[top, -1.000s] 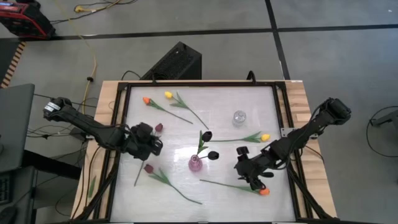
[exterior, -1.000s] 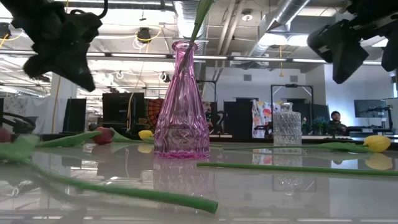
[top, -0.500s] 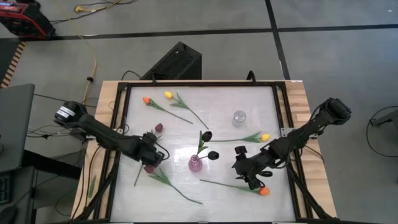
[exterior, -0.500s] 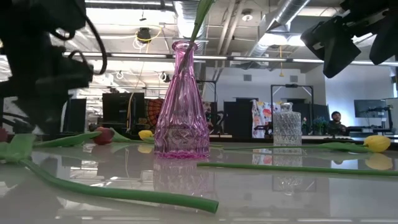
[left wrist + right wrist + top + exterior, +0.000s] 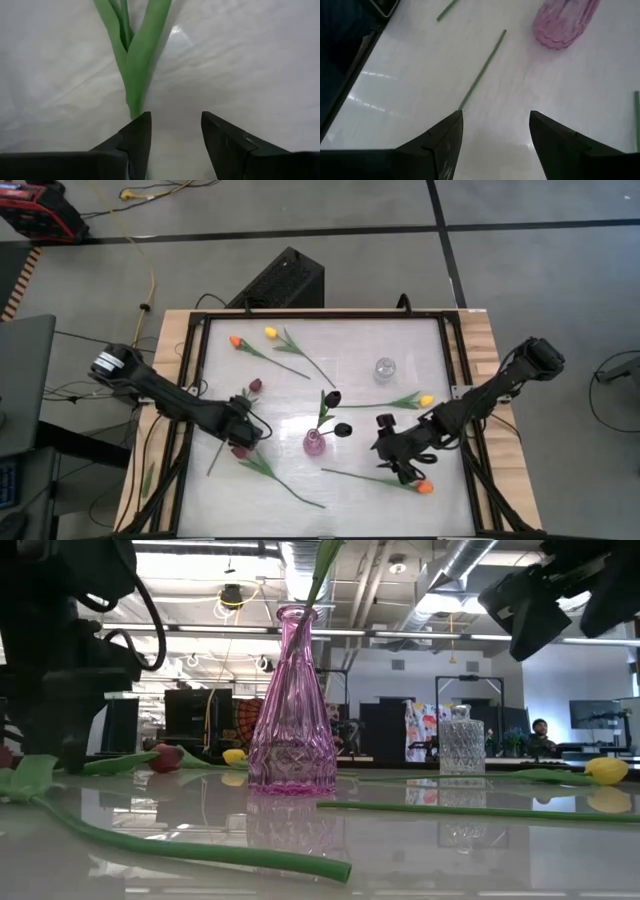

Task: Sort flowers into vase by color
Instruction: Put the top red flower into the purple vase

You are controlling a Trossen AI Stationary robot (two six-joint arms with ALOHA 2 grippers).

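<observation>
Left gripper [image 5: 172, 140] fingers parted, down at the table surface over a maroon tulip [image 5: 240, 451] lying near-left; its green stem and leaves [image 5: 131, 60] run out from between the fingers, nothing clamped. In the high view the left gripper [image 5: 243, 434] sits just left of the pink vase [image 5: 314, 443].

Right gripper [image 5: 495, 145] fingers parted, empty, hovering above the table over the stem [image 5: 481, 70] of an orange tulip [image 5: 425, 488] lying near-right; right gripper [image 5: 398, 450] is right of the pink vase.

Flower count in the high view:
- Dark tulips [image 5: 332, 397]: 2 standing in the pink vase, [image 5: 343, 429].
- Maroon loose: 2 — the one at the left gripper, another [image 5: 255, 384] just beyond it.
- Yellow: 2 — one far-left [image 5: 270, 332], one right [image 5: 427, 400] near the clear vase.
- Orange: 2 — one far-left [image 5: 234, 340], one near-right.

Vases: 2 — pink glass, centre; clear glass vase [image 5: 385, 369] farther right, empty.

Table [image 5: 400, 510] white, glossy, with a black frame. No readable writing or labels. Low view shows the pink vase [image 5: 291, 710] upright with a green stem in its neck and the clear vase [image 5: 461, 745] behind.
</observation>
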